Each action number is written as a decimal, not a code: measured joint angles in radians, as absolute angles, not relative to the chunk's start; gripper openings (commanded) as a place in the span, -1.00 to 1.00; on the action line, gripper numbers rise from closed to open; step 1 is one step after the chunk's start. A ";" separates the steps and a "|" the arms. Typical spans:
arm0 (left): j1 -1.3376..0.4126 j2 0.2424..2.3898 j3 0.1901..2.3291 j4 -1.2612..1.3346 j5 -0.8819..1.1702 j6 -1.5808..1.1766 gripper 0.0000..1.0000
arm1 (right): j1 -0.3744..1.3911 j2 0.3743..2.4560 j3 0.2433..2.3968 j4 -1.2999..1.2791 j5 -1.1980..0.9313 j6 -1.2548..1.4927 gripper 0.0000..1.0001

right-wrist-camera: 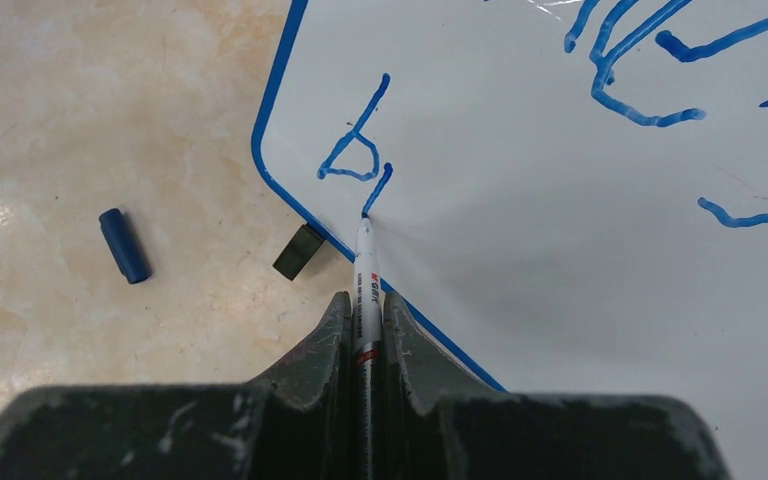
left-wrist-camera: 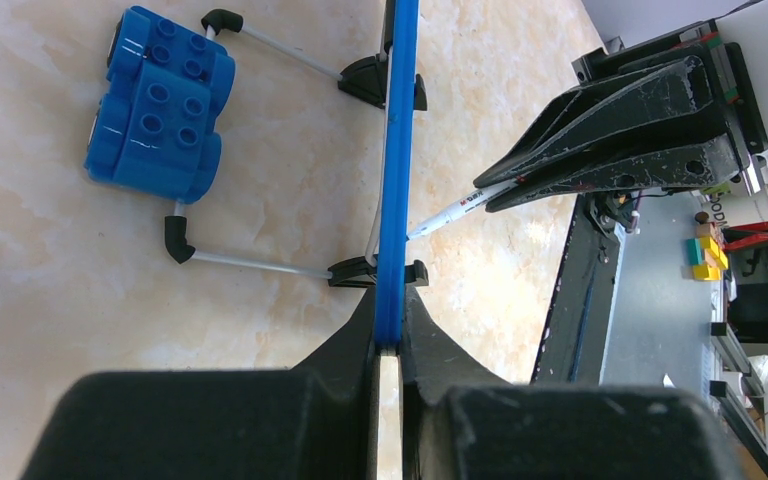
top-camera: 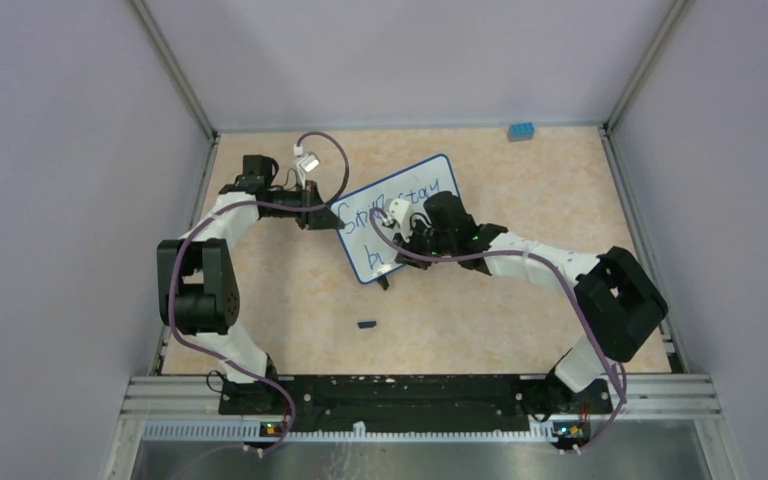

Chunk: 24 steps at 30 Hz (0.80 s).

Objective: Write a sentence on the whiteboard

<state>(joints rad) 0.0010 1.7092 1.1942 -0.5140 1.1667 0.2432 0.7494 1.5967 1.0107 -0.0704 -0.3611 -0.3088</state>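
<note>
Two black-and-white robot arms share the work on a small white rectangular whiteboard (top-camera: 430, 195) with rounded corners and a thin blue frame. It stands near the middle of the beige marbled counter (top-camera: 290, 300), propped by thin wire legs with black feet (left-wrist-camera: 370, 80) reaching out behind it. The left jaws are clamped together on the board's left edge, apparently to brace it so that it does not slide or tip under the pressure of writing. The right jaws are closed tight around a slim white marker pen (right-wrist-camera: 365, 270), held low and pointing away from the wrist so that its blue tip touches the board's lower left corner. The blue handwritten sentence (top-camera: 400, 198) has a first line across the top, and below it only a letter "b" (right-wrist-camera: 355, 150) with a short fresh stroke beside it, so the last word seems barely begun. A small dark blue pen cap (right-wrist-camera: 123, 245) lies on the counter near that corner, out of the way of the pen. A blue plastic toy brick (top-camera: 521, 131) sits at the far edge, well apart from the board
</note>
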 measured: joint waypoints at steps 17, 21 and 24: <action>0.000 1.711 1.199 -0.519 1.166 0.243 -1.00 | 0.709 1.598 1.055 -0.076 -0.386 -0.286 -1.00; 0.000 1.711 1.201 -0.521 1.166 0.243 -1.00 | 0.706 1.598 1.055 -0.077 -0.405 -0.294 -1.00; -0.001 1.711 1.202 -0.523 1.166 0.243 -1.00 | 0.703 1.591 1.055 -0.086 -0.416 -0.295 -1.00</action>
<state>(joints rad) -0.0010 1.7107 1.2018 -0.5232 1.1660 0.2432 0.7029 1.5909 1.0546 -0.0860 -0.4164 -0.2951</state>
